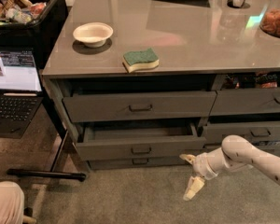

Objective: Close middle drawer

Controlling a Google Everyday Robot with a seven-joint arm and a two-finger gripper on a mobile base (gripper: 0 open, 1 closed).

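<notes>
Drawers fill the front of a grey cabinet under a glossy grey countertop [186,27]. The middle drawer [107,149], wide and dark grey, sits in the lower centre of the frame. Its front is low and flat, with a small dark metal handle [141,150] at its centre. It stands out a short way from the cabinet, so a narrow strip of its shallow plain grey inside shows along the top edge.

Directly above it is a wide grey drawer with a taller front [140,106], and directly below it the thin front of a bottom drawer [140,161]. Narrower grey drawers [252,102] lie to the right.

The white robot arm [252,157] reaches in from the lower right. Its cream two-finger gripper [192,174] hangs low, just beside the right end of the middle drawer's front, with its fingers spread wide and holding nothing. The upper finger [188,158] points at the drawer's lower right corner; whether it touches cannot be told.

On the countertop sit a round white bowl [93,33] towards the upper left and a green sponge with a pale underside [140,59] near the front edge. An open laptop [14,78] is at the left edge.
</notes>
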